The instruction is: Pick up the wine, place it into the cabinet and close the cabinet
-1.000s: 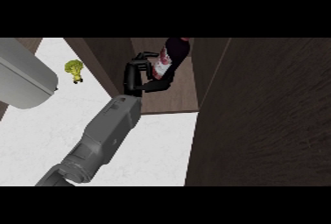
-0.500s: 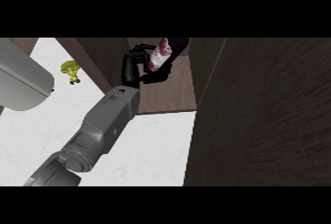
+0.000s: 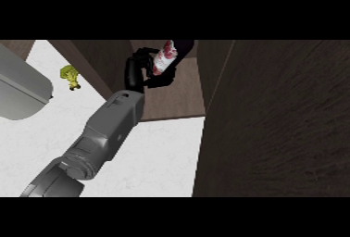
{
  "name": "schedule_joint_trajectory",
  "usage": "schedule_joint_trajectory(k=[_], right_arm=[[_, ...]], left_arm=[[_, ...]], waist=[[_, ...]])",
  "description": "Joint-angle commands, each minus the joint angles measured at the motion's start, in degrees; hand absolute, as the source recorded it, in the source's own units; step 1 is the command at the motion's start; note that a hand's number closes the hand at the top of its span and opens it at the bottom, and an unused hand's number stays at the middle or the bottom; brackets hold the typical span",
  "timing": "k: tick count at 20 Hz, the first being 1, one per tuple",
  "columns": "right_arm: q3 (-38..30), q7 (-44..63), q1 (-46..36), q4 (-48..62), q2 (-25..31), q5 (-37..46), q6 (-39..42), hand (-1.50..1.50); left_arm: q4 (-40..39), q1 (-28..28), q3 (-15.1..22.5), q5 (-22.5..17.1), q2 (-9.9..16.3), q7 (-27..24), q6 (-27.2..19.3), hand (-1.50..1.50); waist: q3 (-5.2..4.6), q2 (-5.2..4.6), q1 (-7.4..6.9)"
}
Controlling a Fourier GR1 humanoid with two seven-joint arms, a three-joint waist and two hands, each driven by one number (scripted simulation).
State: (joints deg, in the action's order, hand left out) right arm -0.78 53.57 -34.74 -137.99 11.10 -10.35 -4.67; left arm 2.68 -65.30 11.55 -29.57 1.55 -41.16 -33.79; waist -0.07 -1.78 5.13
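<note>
Head view, looking steeply down. A grey forearm (image 3: 103,134) rises from the lower left edge and extends diagonally up and to the right, ending in a black hand (image 3: 140,74) near the top centre of the view. Which of the robot's two arms this is cannot be told with certainty; it enters at the view's left side, and only one arm shows.

The hand's fingers are curled round a dark wine bottle with a white and red label (image 3: 166,55). The bottle is tilted, its labelled body showing above and to the right of the fingers, its upper end reaching the top edge of the scene. Bottle and hand lie over the dark brown wooden interior of the open cabinet (image 3: 174,99), whose bare floor panel shows below the hand; whether the bottle touches the cabinet floor cannot be told.

At the right, a broad dark brown wood-grain cabinet door (image 3: 273,129) fills the view from top to bottom, standing open beside the compartment.

The white marbled table (image 3: 157,157) occupies the lower left. On it, at upper left, lies a small yellow-green object (image 3: 70,76), well apart from the hand. A large grey rounded object (image 3: 21,90) overhangs the left edge.
</note>
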Motion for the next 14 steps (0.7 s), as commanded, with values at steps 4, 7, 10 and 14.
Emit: schedule_joint_trajectory(k=[4, 7, 10, 14], right_arm=[[0.6, 1.9, -0.8, -3.3, -0.5, -1.9, -0.7, -1.50], [0.6, 1.4, -0.1, -3.1, -0.6, -1.5, -0.4, -1.50], [0.5, 1.3, -1.5, -1.7, -1.0, -1.8, -0.8, -1.50], [0.7, 0.7, -1.2, -1.9, -1.1, -1.2, -0.7, -1.50]], left_arm=[[-0.6, 0.6, -1.3, -0.8, 0.5, 1.2, 2.2, 1.50], [1.3, 2.6, -4.7, -4.0, -1.5, -0.3, 5.3, 1.50], [1.9, 3.5, -6.3, -5.5, -0.4, 0.6, 10.9, 1.50], [1.6, 5.9, -7.1, -6.4, -1.5, -0.2, 12.6, 1.50]], waist=[[-0.08, -0.19, 0.63], [-0.13, -0.43, 1.07], [-0.16, -0.49, 0.67], [-0.15, -0.52, 1.71]])
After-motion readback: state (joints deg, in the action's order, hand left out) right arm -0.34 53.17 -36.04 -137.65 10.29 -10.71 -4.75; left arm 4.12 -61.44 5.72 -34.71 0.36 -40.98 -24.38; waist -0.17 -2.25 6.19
